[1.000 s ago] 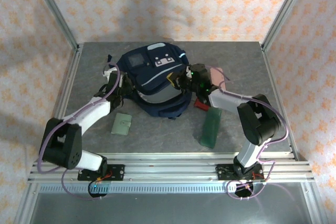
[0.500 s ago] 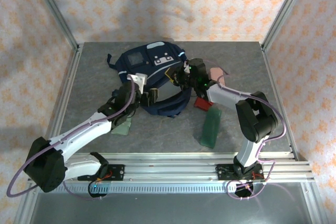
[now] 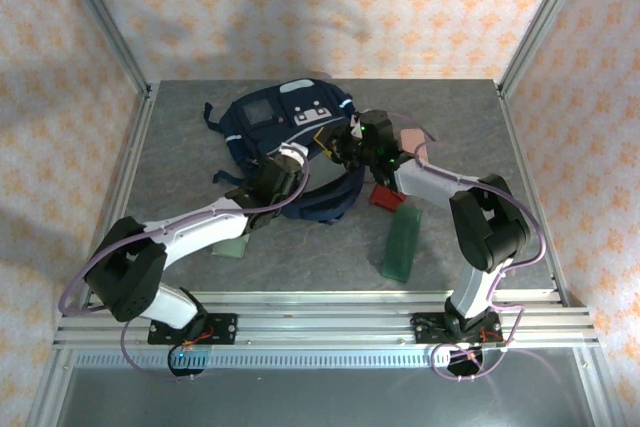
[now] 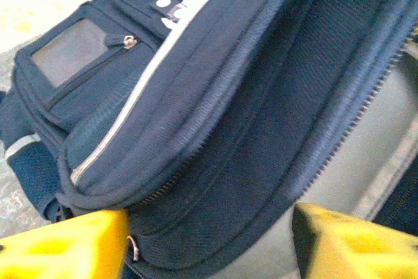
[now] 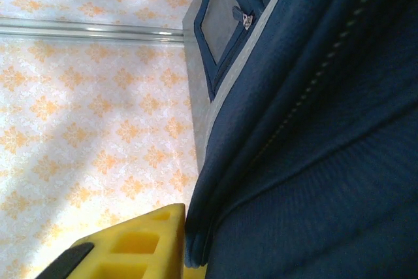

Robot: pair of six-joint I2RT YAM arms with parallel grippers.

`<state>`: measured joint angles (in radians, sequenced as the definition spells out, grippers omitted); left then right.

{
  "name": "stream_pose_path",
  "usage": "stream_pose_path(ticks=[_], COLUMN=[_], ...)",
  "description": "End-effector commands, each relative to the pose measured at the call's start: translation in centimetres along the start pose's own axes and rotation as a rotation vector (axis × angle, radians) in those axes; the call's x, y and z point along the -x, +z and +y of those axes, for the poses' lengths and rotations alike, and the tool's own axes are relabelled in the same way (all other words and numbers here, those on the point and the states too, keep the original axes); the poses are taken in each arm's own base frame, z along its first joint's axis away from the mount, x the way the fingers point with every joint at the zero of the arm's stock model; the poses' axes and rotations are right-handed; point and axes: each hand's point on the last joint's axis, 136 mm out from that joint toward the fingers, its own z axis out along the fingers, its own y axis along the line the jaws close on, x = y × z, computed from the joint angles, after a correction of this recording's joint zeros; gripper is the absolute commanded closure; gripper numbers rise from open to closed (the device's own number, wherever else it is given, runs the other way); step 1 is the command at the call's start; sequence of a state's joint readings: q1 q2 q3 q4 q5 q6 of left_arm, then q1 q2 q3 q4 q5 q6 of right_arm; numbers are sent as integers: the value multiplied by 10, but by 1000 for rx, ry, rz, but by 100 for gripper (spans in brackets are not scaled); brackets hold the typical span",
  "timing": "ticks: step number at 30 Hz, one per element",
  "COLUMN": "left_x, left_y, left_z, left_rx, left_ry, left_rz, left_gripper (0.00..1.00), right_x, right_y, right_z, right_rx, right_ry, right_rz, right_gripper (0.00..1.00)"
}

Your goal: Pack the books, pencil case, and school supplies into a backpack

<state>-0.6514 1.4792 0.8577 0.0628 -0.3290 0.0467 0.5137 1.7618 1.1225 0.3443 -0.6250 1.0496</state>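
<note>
Backpack point(image 3: 285, 122) lies flat at table centre-far, patched front panel up, long axis roughly far-left to near-right, mouth apparently gaping toward the arms, judged as held that way for loading. Left gripper point(image 3: 292, 159) at its near rim, yellow fingers point(image 4: 65, 246) spread apart, nothing between but fabric ahead. Right gripper point(image 3: 347, 144) at the right rim; fabric presses one finger point(image 5: 130, 246), but a clamp cannot be told. Dark green rectangle point(image 3: 402, 239) lies near-right, long axis near-to-far. Pencil case point(image 3: 410, 138) just right of the backpack. Pale green wallet point(image 3: 232, 245) beside the left arm. Red square point(image 3: 385, 196) between pencil case and rectangle.
</note>
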Motion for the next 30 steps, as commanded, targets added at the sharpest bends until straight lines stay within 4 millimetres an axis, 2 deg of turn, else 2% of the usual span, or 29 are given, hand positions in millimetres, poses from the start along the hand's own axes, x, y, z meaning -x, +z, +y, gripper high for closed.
stream_pose_path(ticks=[1,3,4,5,10,13,16,19,25,26,30], left_x=[30,37,41,45,81,101,114,123,131,133,136], left_y=[10,19,22,24,20,12,4,-1,-11,-12,-11], left_z=[20,21,22,24,44,60,74,77,83,84,81], left_rx=[130,131,133,139,173,207,231,222,220,214,188], left_ry=[23,24,22,17,-39,-91,-143,-167,-231,-241,-258], left_rz=[-58,-36,-32,-33,-83,-122,-148,-176,-214,-221,-221], left_gripper=[64,89,97,100,100,100,100,100,100,100,100], right_x=[5,3,3,4,10,13,16,20,25,22,6], right_y=[-21,-23,-24,-24,-28,-37,-54,-79,-151,-163,-206], right_z=[48,46,44,41,22,9,-7,-23,-67,-75,-98], right_rx=[122,117,108,95,18,-59,-151,-257,-592,-651,-798], right_ry=[-77,-84,-85,-92,-103,-133,-160,-187,-237,-241,-232], right_rz=[-29,-29,-29,-30,-45,-78,-132,-204,-335,-337,-329], right_gripper=[75,75,75,75,71,69,65,60,41,33,31])
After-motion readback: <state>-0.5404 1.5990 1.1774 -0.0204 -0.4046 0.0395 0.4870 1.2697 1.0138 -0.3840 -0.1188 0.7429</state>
